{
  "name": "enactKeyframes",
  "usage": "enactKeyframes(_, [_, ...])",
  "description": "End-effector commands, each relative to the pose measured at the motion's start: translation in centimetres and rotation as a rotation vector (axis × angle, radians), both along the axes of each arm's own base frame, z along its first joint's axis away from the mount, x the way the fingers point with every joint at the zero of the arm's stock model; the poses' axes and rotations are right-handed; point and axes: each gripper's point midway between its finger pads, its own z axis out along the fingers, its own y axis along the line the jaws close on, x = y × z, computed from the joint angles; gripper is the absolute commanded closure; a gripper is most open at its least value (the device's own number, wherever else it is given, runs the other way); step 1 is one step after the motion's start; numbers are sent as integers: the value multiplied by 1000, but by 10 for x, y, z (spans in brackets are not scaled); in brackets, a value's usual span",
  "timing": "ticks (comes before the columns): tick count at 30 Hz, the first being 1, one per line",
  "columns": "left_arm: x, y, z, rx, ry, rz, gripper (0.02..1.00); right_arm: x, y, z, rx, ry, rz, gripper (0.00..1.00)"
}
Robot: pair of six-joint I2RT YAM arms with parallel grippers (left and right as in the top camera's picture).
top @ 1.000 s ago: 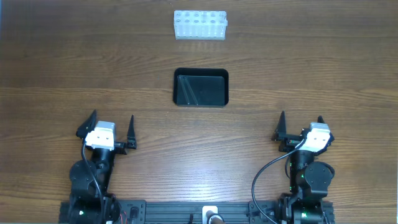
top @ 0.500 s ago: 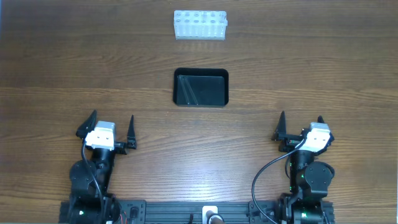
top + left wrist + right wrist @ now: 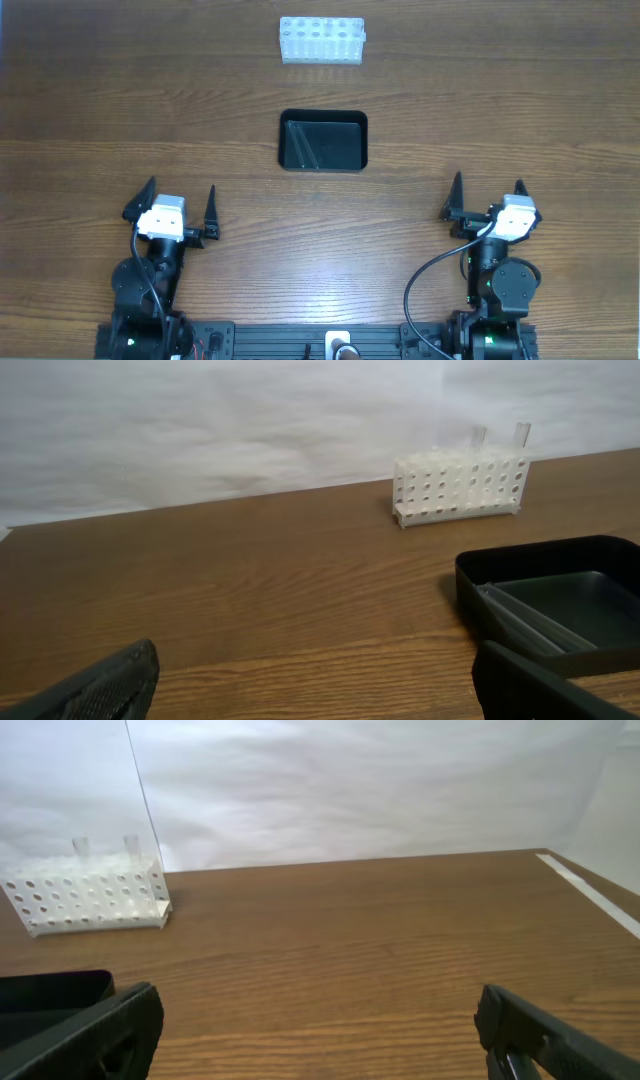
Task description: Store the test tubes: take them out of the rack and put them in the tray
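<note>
Only the right tool (image 3: 489, 182) has shifted since the earlier frame, nudged a little outward and up the top view; the left tool (image 3: 181, 190) sits as it was. Both rest close to their bases at the near edge of the counter (image 3: 520, 100), each with its fingers spread wide and nothing between them. Farther out, at the middle of the counter, lies the black tray (image 3: 323, 114). Along its left side lie clear tubes (image 3: 303, 146), at least two by the glassy lines, though the exact count is hard to tell. Beyond the tray and well apart from it, the white rack (image 3: 321, 41) stands near the far edge, and the wrist views show two test tubes (image 3: 521, 433) upright at one end of it. So the job looks partly done: some tubes are stored, two are left to lift out and lay in the tray, and neither tool is near the rack.
</note>
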Motion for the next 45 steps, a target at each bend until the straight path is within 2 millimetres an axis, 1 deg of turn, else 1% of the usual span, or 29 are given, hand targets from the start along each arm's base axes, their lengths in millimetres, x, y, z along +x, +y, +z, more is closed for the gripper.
enactKeyframes(1, [0, -1, -1, 5, -3, -11, 18, 6, -3, 2, 33, -8, -11, 9])
enactKeyframes(5, [0, -1, -1, 5, -3, -11, 18, 16, -4, 12, 70, 15, -10, 7])
enactKeyframes(10, [0, -1, -1, 5, -3, -11, 18, 43, 11, 46, 95, 43, 90, 9])
enactKeyframes(13, [0, -1, -1, 6, -3, -11, 18, 66, 25, 65, 108, 75, 179, 7])
enactKeyframes(15, [0, -1, -1, 5, -3, -11, 18, 84, 36, 73, 114, 102, 241, 7])
enactKeyframes(18, [0, -1, -1, 6, -3, -11, 18, 111, 54, 78, 120, 145, 305, 9])
enactKeyframes(20, [0, -1, -1, 5, -3, -11, 18, 131, 71, 78, 121, 176, 351, 9])
enactKeyframes(23, [0, -1, -1, 6, -3, -11, 20, 159, 101, 74, 120, 222, 421, 9])
enactKeyframes(25, [0, -1, -1, 6, -3, -11, 18, 177, 124, 68, 119, 258, 466, 7])
enactKeyframes(29, [0, -1, -1, 5, -3, -11, 18, 210, 170, 48, 126, 357, 543, 7])
enactKeyframes(30, [0, -1, -1, 6, -3, -11, 18, 221, 185, 40, 126, 398, 563, 7])
enactKeyframes(34, [0, -1, -1, 5, -3, -11, 18, 246, 218, 24, 118, 496, 602, 9])
enactKeyframes(37, [0, -1, -1, 5, -3, -11, 18, 263, 237, 13, 109, 565, 613, 14])
enactKeyframes(41, [0, -1, -1, 6, -3, -11, 18, 285, 250, -1, 82, 619, 572, 16])
enactKeyframes(45, [0, -1, -1, 5, -3, -11, 18, 300, 259, -13, 61, 649, 541, 9])
